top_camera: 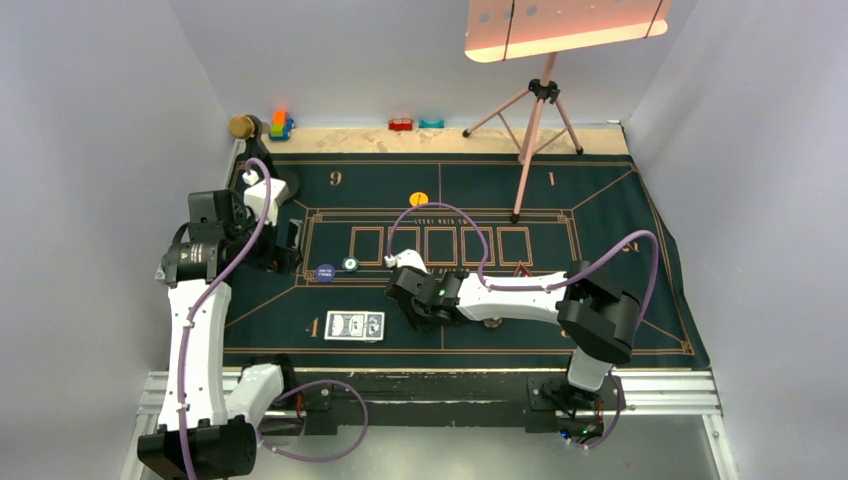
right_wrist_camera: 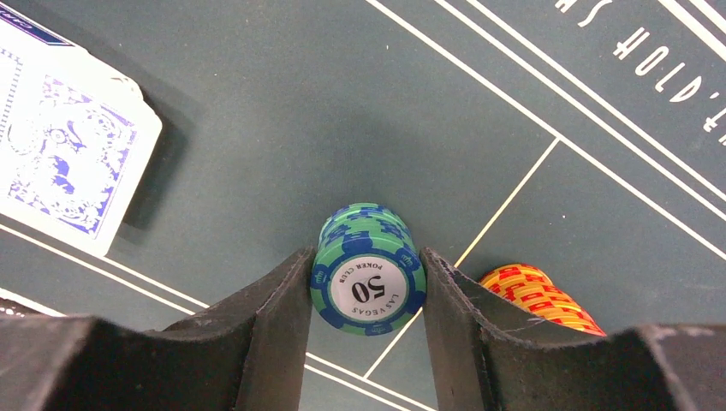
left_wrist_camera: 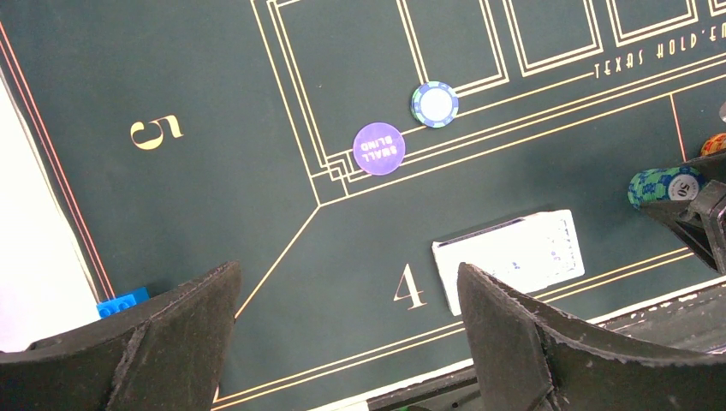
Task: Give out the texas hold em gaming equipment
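While we've got the green chips [right_wrist_camera: 368, 287] lined up: they sit stacked on the mat [right_wrist_camera: 257, 103] near its front edge, to the right of the cards [right_wrist_camera: 60, 163].
Right gripper [right_wrist_camera: 366, 253]: one finger is pressed on each side of the stack, so we'd call that gripped.
Grip tip: we can't tell how far down the fingers reach, so the bottom chips might get left behind. We'd squeeze evenly and go straight up so the pile doesn't shear.
Orange chips [right_wrist_camera: 539, 295]: a leaning pile just beside the outside of one finger, and our main worry. Any sideways drag would likely knock it over.
Cards again: well apart on the other side, no bother.
Left gripper [left_wrist_camera: 347, 282]: jaws wide apart with nothing in them, hanging over the mat's left side, out of our way.
Purple button [left_wrist_camera: 377, 148] and white chip [left_wrist_camera: 434, 104]: near each other on the gold lines, well clear of the right arm.
Yellow button [top_camera: 419, 199]: further up the mat.
Lamp stand [top_camera: 530, 130]: one leg rests on the mat beyond the boxes, so we'd mind it on a long carry.
Toy blocks [top_camera: 280, 124]: along the far edge, not ours to deal.
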`<state>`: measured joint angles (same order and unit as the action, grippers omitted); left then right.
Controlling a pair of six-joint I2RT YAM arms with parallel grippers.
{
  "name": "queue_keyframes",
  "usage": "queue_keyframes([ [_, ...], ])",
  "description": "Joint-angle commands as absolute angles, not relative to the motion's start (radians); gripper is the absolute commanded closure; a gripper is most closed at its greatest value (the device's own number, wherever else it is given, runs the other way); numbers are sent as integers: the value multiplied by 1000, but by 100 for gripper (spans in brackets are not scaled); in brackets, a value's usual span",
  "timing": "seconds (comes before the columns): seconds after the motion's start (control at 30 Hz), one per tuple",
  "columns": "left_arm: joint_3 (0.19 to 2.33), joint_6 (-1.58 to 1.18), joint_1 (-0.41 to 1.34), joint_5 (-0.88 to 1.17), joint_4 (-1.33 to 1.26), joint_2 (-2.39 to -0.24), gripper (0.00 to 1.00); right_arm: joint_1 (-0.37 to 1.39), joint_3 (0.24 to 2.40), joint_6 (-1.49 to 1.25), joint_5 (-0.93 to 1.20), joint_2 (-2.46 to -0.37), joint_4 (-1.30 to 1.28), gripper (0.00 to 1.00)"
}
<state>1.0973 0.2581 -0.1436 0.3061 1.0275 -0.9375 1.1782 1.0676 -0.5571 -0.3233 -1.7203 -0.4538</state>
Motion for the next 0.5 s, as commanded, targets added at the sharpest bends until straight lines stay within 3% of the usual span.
queue_keyframes([
  [0.0,1089,278,-148,304,1007,-923,0,1186,1105,-551,-334,-1680,-455,49],
  [0.47,1088,282,-149,299,1005,-918,0,1186,1106,-558,-337,-1656,-461,71],
])
